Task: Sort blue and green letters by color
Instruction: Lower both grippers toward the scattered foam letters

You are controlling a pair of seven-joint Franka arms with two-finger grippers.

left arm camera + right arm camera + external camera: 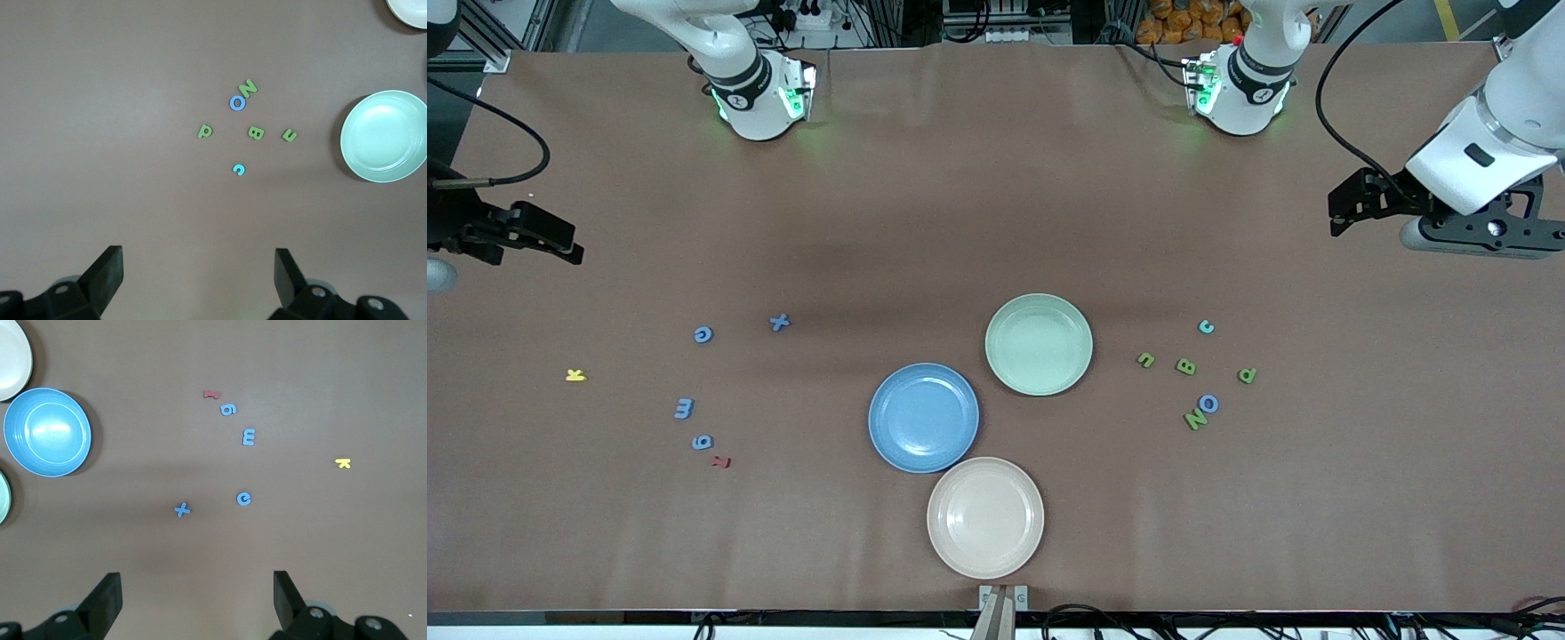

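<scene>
Several blue letters, among them an X and an e, lie scattered toward the right arm's end of the table. Several green letters, such as a B and an N, lie toward the left arm's end, with a blue O touching the N and a pale blue C close by. My left gripper hangs open and empty above bare table at its own end. My right gripper does the same at its end.
A green plate, a blue plate and a beige plate sit empty mid-table, the beige one nearest the front camera. A yellow letter and a dark red letter lie among the blue ones.
</scene>
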